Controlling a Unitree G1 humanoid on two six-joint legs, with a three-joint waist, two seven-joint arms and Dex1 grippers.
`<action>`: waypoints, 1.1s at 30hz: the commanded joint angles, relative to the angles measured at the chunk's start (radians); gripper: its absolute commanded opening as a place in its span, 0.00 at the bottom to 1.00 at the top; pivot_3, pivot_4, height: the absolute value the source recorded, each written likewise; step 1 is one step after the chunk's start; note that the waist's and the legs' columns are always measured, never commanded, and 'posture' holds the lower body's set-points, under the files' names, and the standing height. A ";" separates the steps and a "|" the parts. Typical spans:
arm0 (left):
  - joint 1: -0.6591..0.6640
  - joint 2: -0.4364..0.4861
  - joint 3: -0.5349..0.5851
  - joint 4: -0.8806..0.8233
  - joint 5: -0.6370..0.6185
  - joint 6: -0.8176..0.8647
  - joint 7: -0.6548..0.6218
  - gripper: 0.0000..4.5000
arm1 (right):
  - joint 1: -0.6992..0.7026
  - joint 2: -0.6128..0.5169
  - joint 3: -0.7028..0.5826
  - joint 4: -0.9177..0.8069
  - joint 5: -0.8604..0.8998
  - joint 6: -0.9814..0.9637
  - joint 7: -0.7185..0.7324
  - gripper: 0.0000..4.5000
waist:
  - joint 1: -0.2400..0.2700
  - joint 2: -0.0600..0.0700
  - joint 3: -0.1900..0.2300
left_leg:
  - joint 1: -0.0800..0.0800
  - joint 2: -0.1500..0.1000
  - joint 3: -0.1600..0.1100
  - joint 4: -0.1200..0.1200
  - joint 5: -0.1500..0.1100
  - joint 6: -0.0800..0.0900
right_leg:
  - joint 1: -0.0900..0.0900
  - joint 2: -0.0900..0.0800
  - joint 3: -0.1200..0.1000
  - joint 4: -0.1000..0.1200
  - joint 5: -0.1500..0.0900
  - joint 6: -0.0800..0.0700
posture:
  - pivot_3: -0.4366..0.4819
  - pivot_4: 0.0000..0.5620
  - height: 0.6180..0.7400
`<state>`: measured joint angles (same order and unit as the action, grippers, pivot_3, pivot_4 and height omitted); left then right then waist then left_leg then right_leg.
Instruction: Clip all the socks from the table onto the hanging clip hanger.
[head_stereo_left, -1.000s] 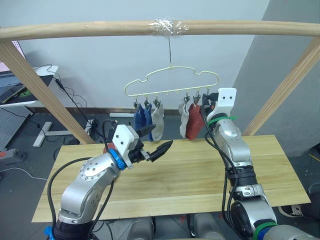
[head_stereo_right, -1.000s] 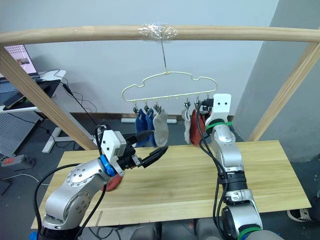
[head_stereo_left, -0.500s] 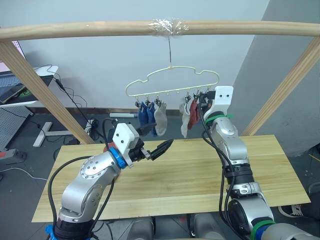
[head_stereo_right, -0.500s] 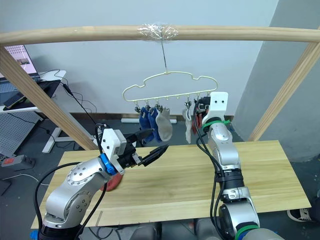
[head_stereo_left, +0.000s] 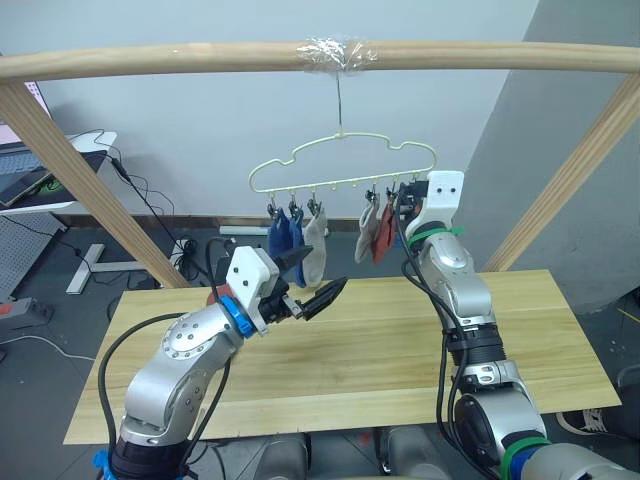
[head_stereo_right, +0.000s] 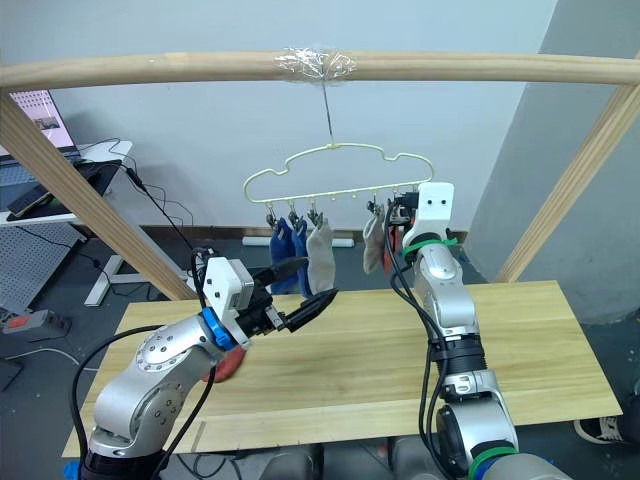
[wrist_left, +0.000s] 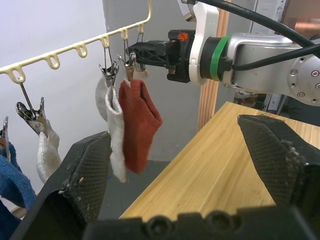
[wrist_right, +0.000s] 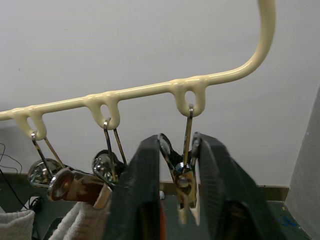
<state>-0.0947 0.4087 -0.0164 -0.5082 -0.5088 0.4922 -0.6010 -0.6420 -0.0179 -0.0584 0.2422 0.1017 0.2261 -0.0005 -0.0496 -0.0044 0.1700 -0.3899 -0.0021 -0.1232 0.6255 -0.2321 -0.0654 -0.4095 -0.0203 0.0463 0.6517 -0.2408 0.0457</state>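
The pale clip hanger (head_stereo_left: 345, 165) hangs from the top pole by its hook. Clipped on it are two blue socks (head_stereo_left: 283, 235), a grey sock (head_stereo_left: 315, 242), another grey sock (head_stereo_left: 366, 236) and a rust-red sock (head_stereo_left: 382, 232). My right gripper (head_stereo_left: 405, 205) is raised to the hanger's right end and is shut on the end clip (wrist_right: 183, 172), one finger on each side. My left gripper (head_stereo_left: 315, 285) hovers open and empty above the table (head_stereo_left: 400, 350), in front of the hanging socks. Another rust-red sock (head_stereo_right: 228, 366) lies on the table, mostly hidden under my left arm.
A thick wooden pole frame (head_stereo_left: 200, 58) spans overhead, with slanted legs at the left (head_stereo_left: 90, 190) and right (head_stereo_left: 570, 180) of the table. Behind the table on the left are a desk and floor cables (head_stereo_left: 150, 210).
My right gripper has moved slightly left at the hanger's right end. The hanger and its socks have swung, and the red sock now hangs tilted to the left. My left gripper has barely moved.
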 joint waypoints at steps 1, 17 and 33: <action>-0.003 -0.006 -0.011 -0.027 0.003 -0.028 -0.001 1.00 | -0.022 -0.005 -0.016 -0.034 0.009 -0.013 0.001 0.00 | 0.000 0.000 0.000 | 0.000 0.000 0.000 0.000 0.000 0.000 | 0.000 0.000 0.000 0.000 0.000 0.000 | 0.52 0.23 1.00; 0.024 0.082 0.110 0.609 0.276 -0.179 0.162 1.00 | 0.048 -0.201 -0.005 -0.307 0.141 0.404 0.237 0.00 | -0.004 0.000 0.000 | 0.007 0.000 0.000 0.000 0.000 0.000 | 0.002 0.000 0.000 0.006 -0.005 0.003 | 0.46 0.25 1.00; -0.332 0.070 0.086 1.414 0.407 -0.367 0.097 1.00 | 0.076 -0.196 -0.005 -0.414 0.163 0.530 0.215 0.00 | -0.008 0.000 0.000 | 0.006 0.000 0.000 0.001 0.000 0.000 | 0.002 0.000 0.000 0.007 -0.005 0.003 | 0.43 0.24 1.00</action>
<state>-0.4151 0.4752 0.0746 0.8766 -0.1149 0.1374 -0.4919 -0.5592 -0.2120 -0.0559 -0.1340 0.2570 0.7544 0.2166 -0.0574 -0.0048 0.1697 -0.3835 -0.0026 -0.1231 0.6261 -0.2319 -0.0652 -0.4072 -0.0205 0.0459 0.6586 -0.2454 0.0488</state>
